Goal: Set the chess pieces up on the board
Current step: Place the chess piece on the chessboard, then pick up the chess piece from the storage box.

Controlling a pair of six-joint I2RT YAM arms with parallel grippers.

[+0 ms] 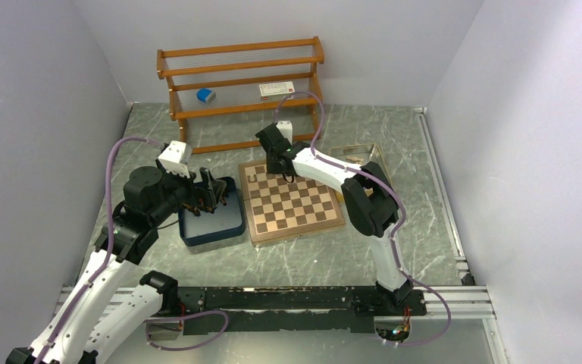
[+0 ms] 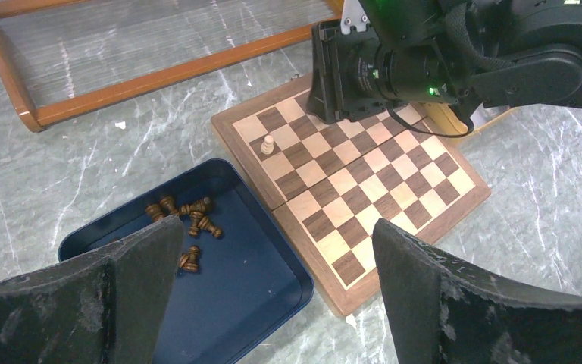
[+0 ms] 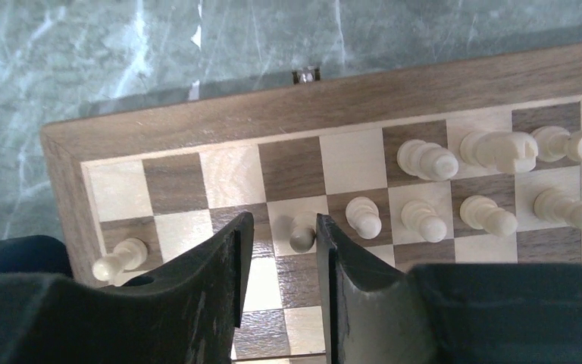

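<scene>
The board point(image 1: 292, 206) lies on the tabletop point(image 1: 364, 258), with a navy tray point(image 1: 212, 220) beside it. Left hand point(image 2: 276, 227) gapes wide above the tray's dark pieces point(image 2: 189, 220). Only the right wrist view shows cream pieces point(image 3: 424, 159) ranked along the board's edge and the right hand point(image 3: 282, 224) narrow around one pawn point(image 3: 301, 231), perhaps gripping it.

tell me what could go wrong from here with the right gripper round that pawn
1. The right gripper stands around a cream pawn, and the neighbouring pawn is close beside it. A sideways drift while pulling away could topple either one.
2. The dark pieces lie bunched on their sides in the navy tray under the open left gripper. A grab there may catch two or slip.
</scene>
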